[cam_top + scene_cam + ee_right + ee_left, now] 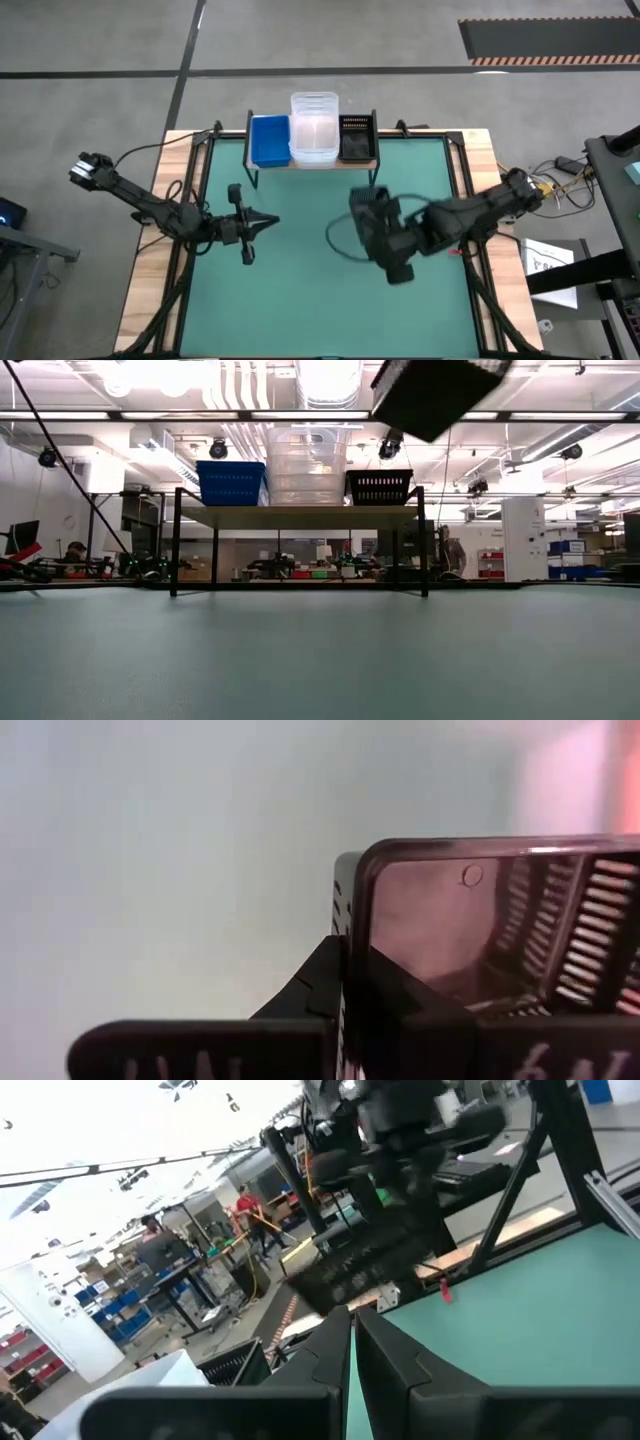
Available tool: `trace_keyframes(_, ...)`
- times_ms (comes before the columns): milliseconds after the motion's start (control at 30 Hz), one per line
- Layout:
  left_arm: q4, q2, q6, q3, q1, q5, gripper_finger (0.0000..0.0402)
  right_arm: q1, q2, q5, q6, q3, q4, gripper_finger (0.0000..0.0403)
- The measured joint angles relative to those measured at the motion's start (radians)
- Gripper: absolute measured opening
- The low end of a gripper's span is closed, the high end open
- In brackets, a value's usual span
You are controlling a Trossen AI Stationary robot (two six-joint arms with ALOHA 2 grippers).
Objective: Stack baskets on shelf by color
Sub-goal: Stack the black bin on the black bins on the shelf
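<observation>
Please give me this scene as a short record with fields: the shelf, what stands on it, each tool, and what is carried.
shelf: at the table's far edge, wooden top
on shelf: blue basket, clear baskets stacked, black basket
right tool: shut on a black mesh basket, lifted above the table
left tool: shut, empty, above the table's left half
</observation>
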Motion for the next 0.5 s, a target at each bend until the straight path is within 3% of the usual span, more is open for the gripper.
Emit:
trace_keyframes(133,0.0,-0.01,0.0,-0.001,0.0,0.0,0.0004,-0.067,0.0,0.082,-0.014,0.098,-0.032,0.0008)
trace_keyframes(500,0.001,-0.005,0.0,0.0,0.0,0.001,0.0004,-0.364,0.003,0.024,-0.202,0.186,-0.057,0.0008)
